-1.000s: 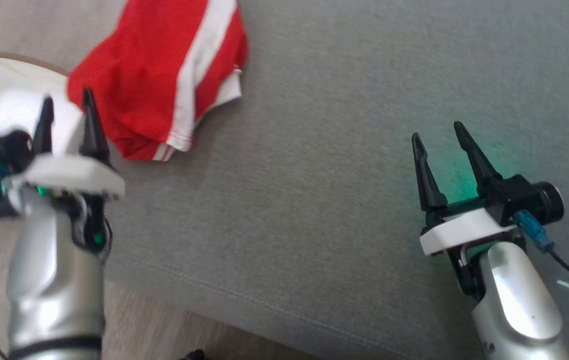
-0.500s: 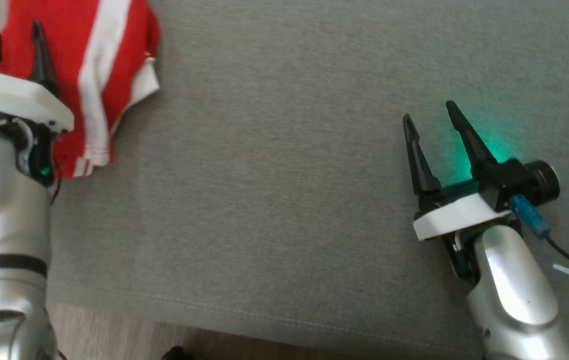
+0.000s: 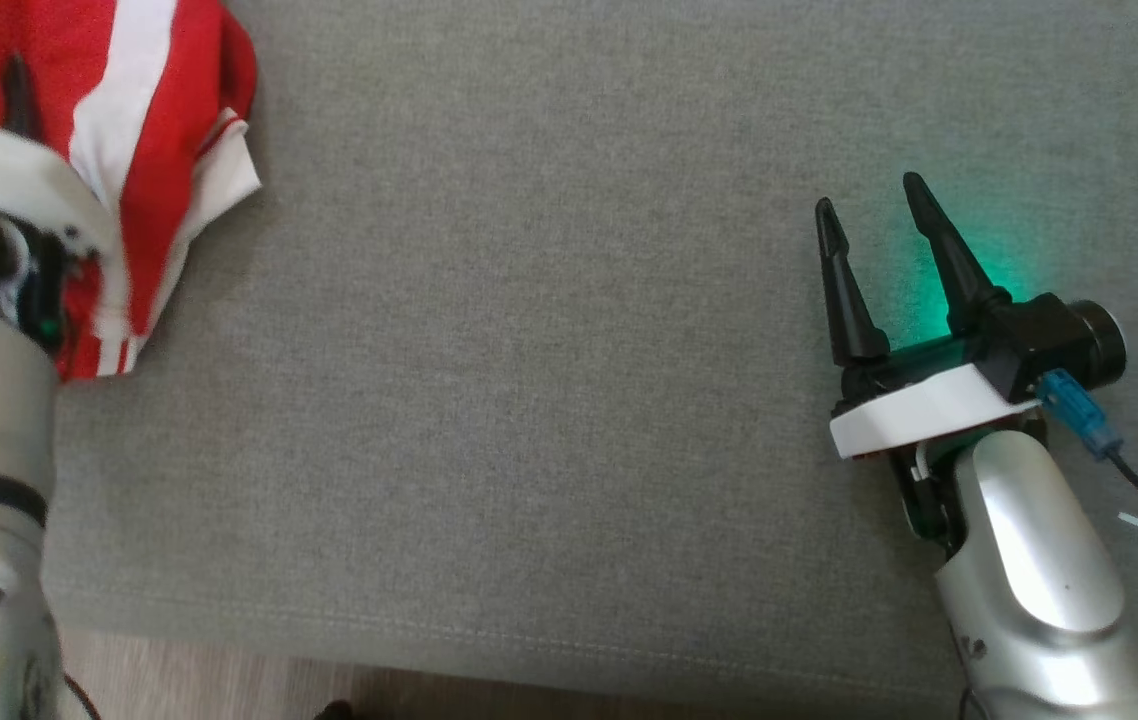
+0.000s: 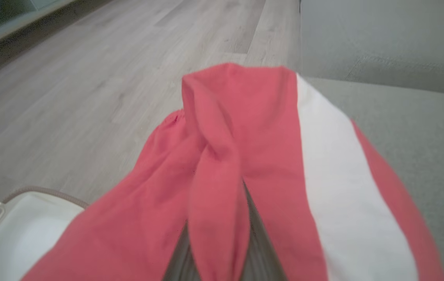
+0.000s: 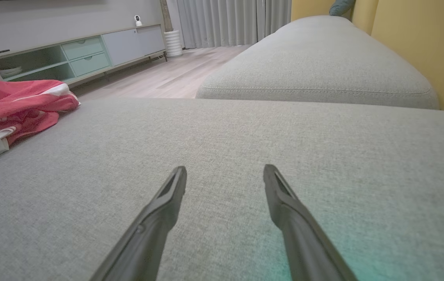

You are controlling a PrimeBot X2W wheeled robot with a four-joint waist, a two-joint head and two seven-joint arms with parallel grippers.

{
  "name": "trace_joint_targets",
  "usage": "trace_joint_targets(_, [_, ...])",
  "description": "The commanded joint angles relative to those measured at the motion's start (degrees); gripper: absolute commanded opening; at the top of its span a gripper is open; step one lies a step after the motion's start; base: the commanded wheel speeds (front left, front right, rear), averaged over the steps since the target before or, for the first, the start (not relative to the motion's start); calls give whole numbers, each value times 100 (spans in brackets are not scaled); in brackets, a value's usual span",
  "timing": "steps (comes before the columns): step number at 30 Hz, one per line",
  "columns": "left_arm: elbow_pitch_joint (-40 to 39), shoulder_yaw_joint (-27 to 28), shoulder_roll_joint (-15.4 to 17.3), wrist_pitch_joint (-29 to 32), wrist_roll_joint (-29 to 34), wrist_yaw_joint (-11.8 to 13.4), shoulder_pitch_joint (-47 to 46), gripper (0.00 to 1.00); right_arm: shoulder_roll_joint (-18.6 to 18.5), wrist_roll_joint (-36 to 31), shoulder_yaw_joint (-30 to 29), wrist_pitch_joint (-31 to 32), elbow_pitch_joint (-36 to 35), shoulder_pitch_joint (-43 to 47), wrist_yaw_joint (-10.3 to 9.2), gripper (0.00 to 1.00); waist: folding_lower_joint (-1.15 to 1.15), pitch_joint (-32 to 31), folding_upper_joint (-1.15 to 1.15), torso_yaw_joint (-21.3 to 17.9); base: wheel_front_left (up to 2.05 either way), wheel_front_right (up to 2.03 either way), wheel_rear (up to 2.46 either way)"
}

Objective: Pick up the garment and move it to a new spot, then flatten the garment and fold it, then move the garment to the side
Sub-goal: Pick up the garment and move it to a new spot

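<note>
At the far left of the left wrist view a white tub (image 4: 31, 230) is seen, with wooden floor (image 4: 89, 78) beyond it. Just beside these the garment (image 3: 179, 150), red with a white stripe, is bunched at the left end of the grey sofa (image 3: 529, 350). The left gripper (image 3: 17, 95) is buried in the heap; its jaws are shut on a raised fold of red cloth, which is drawn into a narrow ridge in the wrist view. The pick-up is judged to be the step in hand. Only a thin fold appears to be held, so a slow, straight lift is advised, with the ridge watched for slipping. The trailing hem should be cleared of the seat before anything is carried sideways, and kept away from the tub. The bare middle of the sofa is judged a good new spot, since room is left there for flattening. Well apart, at the right, the right gripper (image 3: 867, 195) is held just above the seat, its jaws wide open and empty; it is best kept clear until the cloth is laid down.
</note>
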Motion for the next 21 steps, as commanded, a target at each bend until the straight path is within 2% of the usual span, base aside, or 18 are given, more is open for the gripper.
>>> trace_joint_targets(1, [-269,46,421,-83,49,8,-296,0,12,53,103,-28,-99,13,37,100,0,-87,0,-11,0,0,0])
trace_joint_targets(8, [-1281,-270,310,-139,251,8,-559,0,12,397,184,-28,-115,81,37,100,0,-484,0,-219,0,0,0])
trace_joint_targets(13, [-2109,-674,18,-141,197,7,-550,0,12,656,298,-28,-142,148,37,100,0,-733,0,-656,0,0,0])
trace_joint_targets(21, [-2645,-1513,-684,-142,-2,7,-499,0,12,982,564,-28,-262,106,37,100,0,-902,0,-1442,0,0,0])
